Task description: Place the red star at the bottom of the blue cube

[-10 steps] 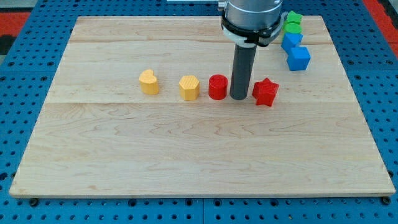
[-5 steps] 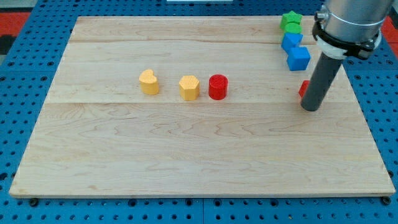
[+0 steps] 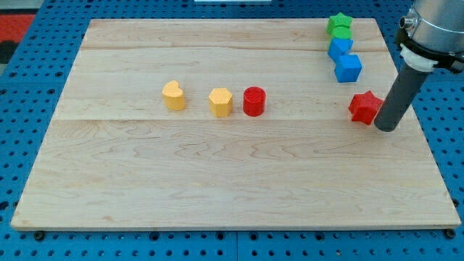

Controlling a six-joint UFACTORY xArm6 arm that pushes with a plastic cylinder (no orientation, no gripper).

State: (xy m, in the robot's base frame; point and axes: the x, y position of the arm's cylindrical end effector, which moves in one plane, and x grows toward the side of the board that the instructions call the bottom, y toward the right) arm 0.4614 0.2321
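The red star [image 3: 364, 106] lies on the wooden board at the view's right, a short way below the blue cube [image 3: 349, 67]. My tip [image 3: 387, 128] rests on the board just right of the red star and slightly lower, touching or almost touching it. The dark rod rises from the tip toward the view's upper right.
A second blue block [image 3: 339, 48] and two green blocks [image 3: 338, 26] sit in a column above the blue cube. A red cylinder [image 3: 254, 101], a yellow hexagon [image 3: 220, 101] and a yellow heart [image 3: 173, 95] form a row at mid-board. The board's right edge [image 3: 417, 123] is near my tip.
The red star has slid right from beside the red cylinder to below the blue cube. My tip moved right past the star and now stands on its right side.
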